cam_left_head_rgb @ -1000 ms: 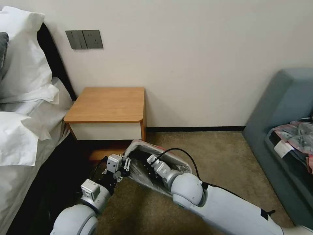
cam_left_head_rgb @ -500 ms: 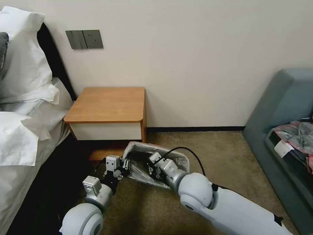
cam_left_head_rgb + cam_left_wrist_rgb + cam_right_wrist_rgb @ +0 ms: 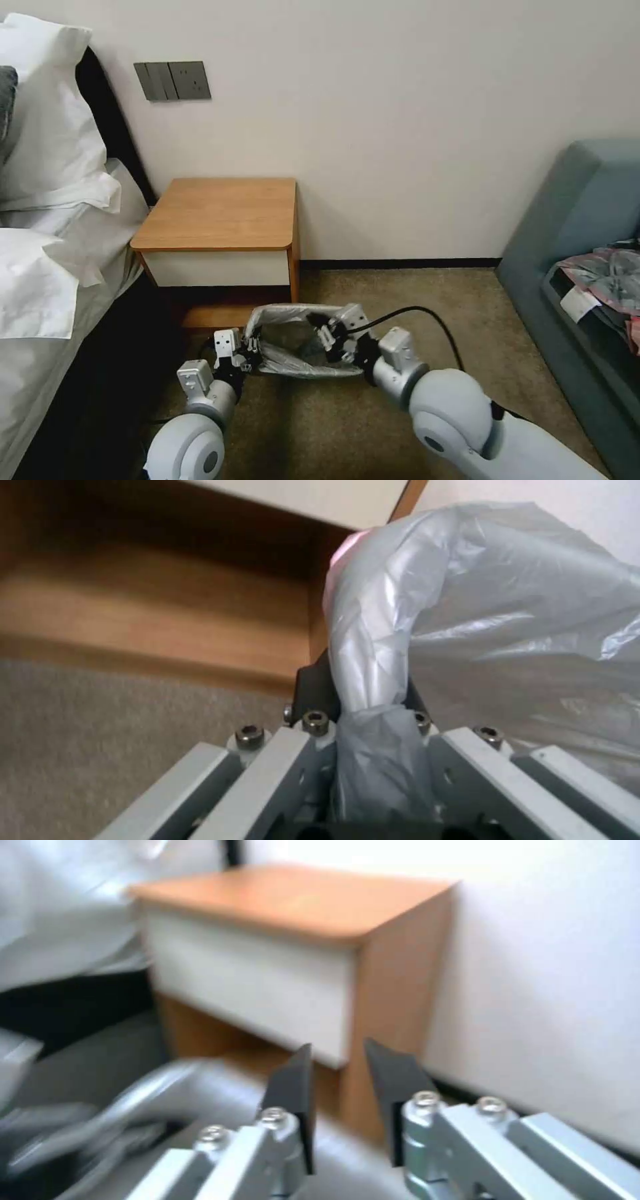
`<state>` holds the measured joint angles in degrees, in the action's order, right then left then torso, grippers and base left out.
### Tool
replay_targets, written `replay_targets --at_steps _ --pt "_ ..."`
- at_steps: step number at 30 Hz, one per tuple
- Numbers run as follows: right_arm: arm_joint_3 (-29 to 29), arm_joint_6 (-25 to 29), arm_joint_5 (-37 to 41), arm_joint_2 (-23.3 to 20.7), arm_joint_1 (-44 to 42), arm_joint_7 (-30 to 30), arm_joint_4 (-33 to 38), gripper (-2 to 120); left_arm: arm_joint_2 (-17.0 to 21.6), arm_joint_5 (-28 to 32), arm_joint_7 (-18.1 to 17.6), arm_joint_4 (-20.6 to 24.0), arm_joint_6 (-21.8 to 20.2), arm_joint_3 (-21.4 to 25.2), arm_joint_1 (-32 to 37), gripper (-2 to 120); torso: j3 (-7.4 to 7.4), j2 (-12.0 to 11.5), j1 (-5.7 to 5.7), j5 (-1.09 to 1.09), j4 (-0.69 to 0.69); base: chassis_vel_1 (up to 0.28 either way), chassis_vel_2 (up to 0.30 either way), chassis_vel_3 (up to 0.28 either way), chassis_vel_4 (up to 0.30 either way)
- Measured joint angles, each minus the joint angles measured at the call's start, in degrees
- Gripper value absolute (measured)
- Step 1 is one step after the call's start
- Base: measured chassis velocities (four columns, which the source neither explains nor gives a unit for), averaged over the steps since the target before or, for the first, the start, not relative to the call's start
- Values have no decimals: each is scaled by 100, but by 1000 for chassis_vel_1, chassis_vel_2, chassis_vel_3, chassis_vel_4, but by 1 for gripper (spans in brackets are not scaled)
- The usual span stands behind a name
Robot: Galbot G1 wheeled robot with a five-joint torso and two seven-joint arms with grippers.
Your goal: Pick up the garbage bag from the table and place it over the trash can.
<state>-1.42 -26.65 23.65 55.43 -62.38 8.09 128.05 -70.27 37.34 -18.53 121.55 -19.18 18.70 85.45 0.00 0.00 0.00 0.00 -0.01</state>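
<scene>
The table (image 3: 220, 213) is standing against the wall, its surface bare. Below it on the carpet, the garbage bag (image 3: 293, 363) is lying draped over the trash can. The left gripper (image 3: 252, 347) is pinching the bag's rim between its fingers (image 3: 313, 690); the right gripper (image 3: 327, 333) is holding its fingers (image 3: 293, 1090) apart, gripping nothing.

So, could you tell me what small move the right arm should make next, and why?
Probably move the right gripper away from the garbage bag rim, to the right. Its fingers stand apart with nothing between them, while the left gripper grips bunched plastic at the other end. The bag lies draped over the trash can in front of the table, so one arm alone holds it.
</scene>
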Motion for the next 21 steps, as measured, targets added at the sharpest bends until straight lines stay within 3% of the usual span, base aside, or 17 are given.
replay_targets --at_steps 4,6,7,9,11,16,21 --pt "447 145 -424 215 -257 -143 -42 33 -47 28 -78 0 -39 -1 84 2 1 0 0 1 2 0 0 0 0" --pt "1050 390 -908 482 -774 -410 -17 44 -65 44 -129 -2 -51 -1 103 2 1 0 0 2 1 0 0 0 0" --pt "1050 390 -908 482 -774 -410 -17 44 -65 44 -129 -2 -51 -1 103 2 1 0 0 2 1 0 0 0 0" --pt "1479 607 -1289 681 -1233 -524 42 56 -72 37 -129 -17 -58 -9 118 2 1 0 0 1 -1 0 0 0 0" --pt "1524 634 -1329 702 -1286 -532 48 58 -73 37 -128 -18 -62 -11 121 2 0 0 0 1 -1 0 0 0 0" --pt "2106 1176 -1972 1010 -1953 -559 49 82 -115 27 -173 -120 -105 -63 206 2 0 0 -1 0 0 0 0 0 0" --pt "2301 1341 -2096 1148 -2156 -549 55 96 -127 -10 -179 -209 -115 -75 276 2 0 0 -1 1 0 0 0 0 0"
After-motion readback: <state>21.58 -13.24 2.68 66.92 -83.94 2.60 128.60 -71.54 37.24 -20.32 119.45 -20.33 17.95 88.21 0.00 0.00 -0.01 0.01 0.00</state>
